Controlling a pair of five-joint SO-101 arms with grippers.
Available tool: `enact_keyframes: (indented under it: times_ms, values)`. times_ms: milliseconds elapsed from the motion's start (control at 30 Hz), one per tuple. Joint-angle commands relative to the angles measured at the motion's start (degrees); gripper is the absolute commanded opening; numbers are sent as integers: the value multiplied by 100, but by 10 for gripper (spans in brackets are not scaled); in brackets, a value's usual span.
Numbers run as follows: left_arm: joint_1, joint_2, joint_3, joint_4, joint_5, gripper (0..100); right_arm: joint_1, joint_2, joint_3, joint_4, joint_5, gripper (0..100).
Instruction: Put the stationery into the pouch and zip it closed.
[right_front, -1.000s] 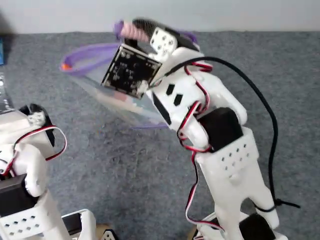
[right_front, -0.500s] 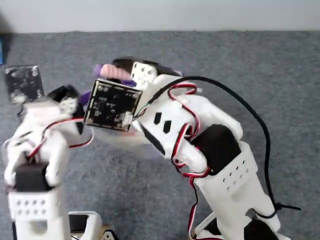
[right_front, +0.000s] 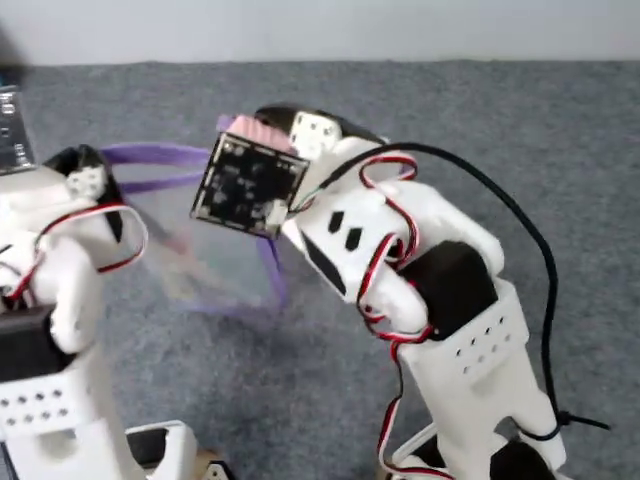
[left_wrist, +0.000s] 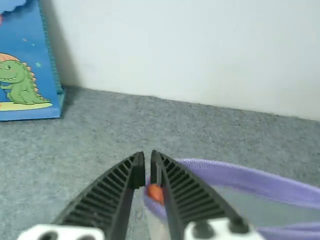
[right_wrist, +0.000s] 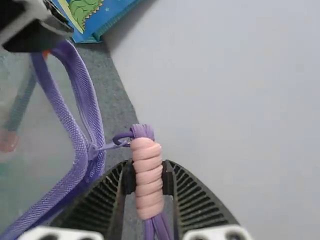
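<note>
A clear pouch with a purple zipper band hangs above the grey carpet between the two arms. My left gripper is shut on one end of the purple band. At the other end my right gripper is shut on the pink braided strap, which also shows from above. Inside the pouch lie a pen-like piece and other blurred stationery. The left arm stands at the pouch's left end.
A blue box with a green dinosaur leans against the pale wall at the far left, also behind the pouch. Grey carpet covers the table. The right arm's cable loops to the right.
The left arm came up from the lower left to the pouch's left end and closed on the purple band. The pouch's wide open loop has flattened into a stretched band.
</note>
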Motion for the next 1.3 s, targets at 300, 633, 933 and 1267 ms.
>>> enact_keyframes:
  times_ms: [300, 633, 933, 1267]
  values:
    - [-246, -26, -1165, 1178, -466, 47, -136, 716, -325, 127, -510, 8]
    - [-246, 0, -1095, 1943, -835, 47, -154, 804, -325, -813, -501, 8]
    - [-132, -35, -927, 1749, -835, 47, 101, 743, -334, -1042, -492, 8]
    - [1978, -404, -1516, 2488, -800, 21, 259, 734, -360, -1051, -492, 8]
